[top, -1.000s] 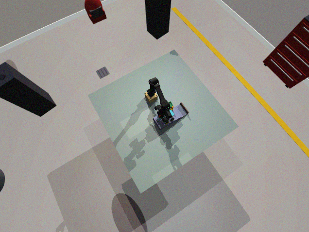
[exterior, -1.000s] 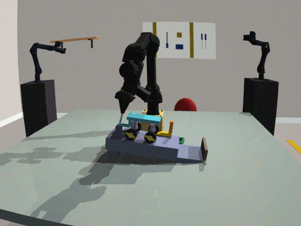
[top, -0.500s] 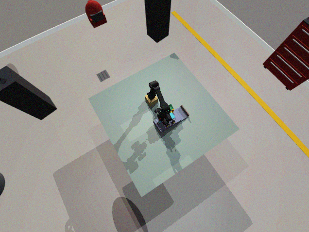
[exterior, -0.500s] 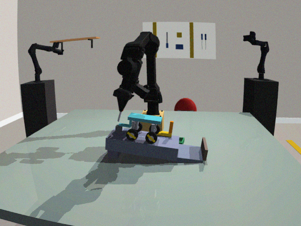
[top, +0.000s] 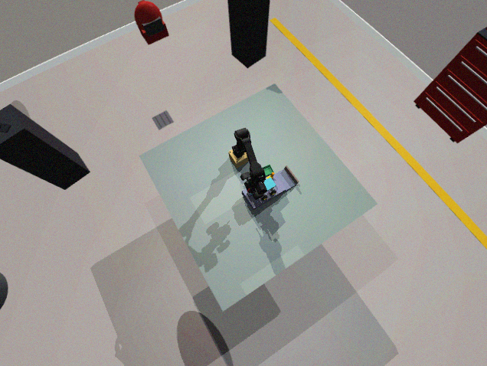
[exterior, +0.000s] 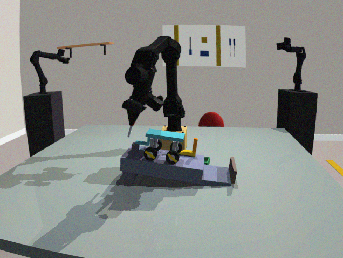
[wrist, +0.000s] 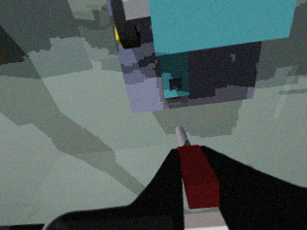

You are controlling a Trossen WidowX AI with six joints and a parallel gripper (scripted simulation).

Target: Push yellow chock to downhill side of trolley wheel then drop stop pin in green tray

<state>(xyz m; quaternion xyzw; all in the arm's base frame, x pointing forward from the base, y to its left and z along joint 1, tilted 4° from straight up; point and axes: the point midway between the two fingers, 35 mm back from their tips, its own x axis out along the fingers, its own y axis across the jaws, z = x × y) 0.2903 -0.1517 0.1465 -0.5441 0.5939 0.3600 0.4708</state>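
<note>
Above the ramp's (exterior: 162,167) uphill end, jaws (exterior: 132,124) gripping red-headed pin (exterior: 129,131) (wrist: 198,176), 1 trolley (exterior: 165,134) (wrist: 221,23) below

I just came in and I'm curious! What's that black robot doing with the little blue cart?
The robot has its pincer shut on a red-headed pin and is holding it up in the air, clear of the ramp. The blue cart is standing on the slope. A yellow wedge with an orange handle sits on its downhill side, seemingly to stop it rolling. The pin still has to go into the green tray.
</note>
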